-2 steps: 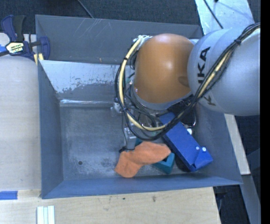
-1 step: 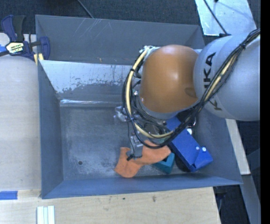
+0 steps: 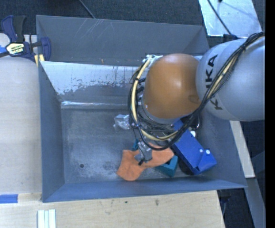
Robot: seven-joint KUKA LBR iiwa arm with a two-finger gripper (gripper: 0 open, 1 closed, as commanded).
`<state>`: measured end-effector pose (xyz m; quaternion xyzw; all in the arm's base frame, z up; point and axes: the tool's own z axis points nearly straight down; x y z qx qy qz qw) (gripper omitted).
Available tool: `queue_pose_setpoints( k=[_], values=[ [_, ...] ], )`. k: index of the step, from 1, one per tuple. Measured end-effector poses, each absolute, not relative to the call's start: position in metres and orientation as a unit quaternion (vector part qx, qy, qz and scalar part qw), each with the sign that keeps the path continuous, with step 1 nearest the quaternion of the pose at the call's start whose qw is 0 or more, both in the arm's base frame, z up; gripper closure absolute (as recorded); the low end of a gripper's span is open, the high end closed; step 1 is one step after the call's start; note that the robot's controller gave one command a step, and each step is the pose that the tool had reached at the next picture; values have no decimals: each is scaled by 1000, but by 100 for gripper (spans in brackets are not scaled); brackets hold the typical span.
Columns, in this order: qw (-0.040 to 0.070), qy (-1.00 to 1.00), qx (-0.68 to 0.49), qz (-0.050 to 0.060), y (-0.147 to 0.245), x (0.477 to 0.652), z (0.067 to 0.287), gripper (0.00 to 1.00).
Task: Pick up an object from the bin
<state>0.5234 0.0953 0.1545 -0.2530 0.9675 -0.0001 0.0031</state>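
Here, your pincer (image 3: pixel 143 156) is low in the bin (image 3: pixel 52 141), right over a flat, soft-looking orange piece (image 3: pixel 129 167) that lies on the floor close to the front wall, a little right of the middle. The wrist above hides the tips, so you cannot tell whether the pincer is apart, together, or clamped on the piece.

The arm (image 3: pixel 232 84) reaches in from the right and bends steeply downward. That is probably because the things crowd together in this front right part, which leaves room only from above. A teal thing (image 3: pixel 170 166) touches the orange piece's right end, and a blue box (image 3: pixel 198 155) sits just beside that. A small crumpled clear thing (image 3: pixel 122 122) lies close behind the orange piece, just left of the pincer.

The orange piece lies flat. Its long axis runs slantwise, from its broader end near the front wall up and rightward toward the teal thing.
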Motion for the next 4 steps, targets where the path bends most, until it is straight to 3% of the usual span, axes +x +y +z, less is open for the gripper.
queue_pose_setpoints(
  k=[1,2,3,4],
  values=[
    [1,951,-310,0,84,505,110,0],
    [0,879,-477,1,101,527,72,100],
    [0,879,-476,1,101,527,72,100],
    [5,880,-475,-1,116,497,270,100]
  ],
)
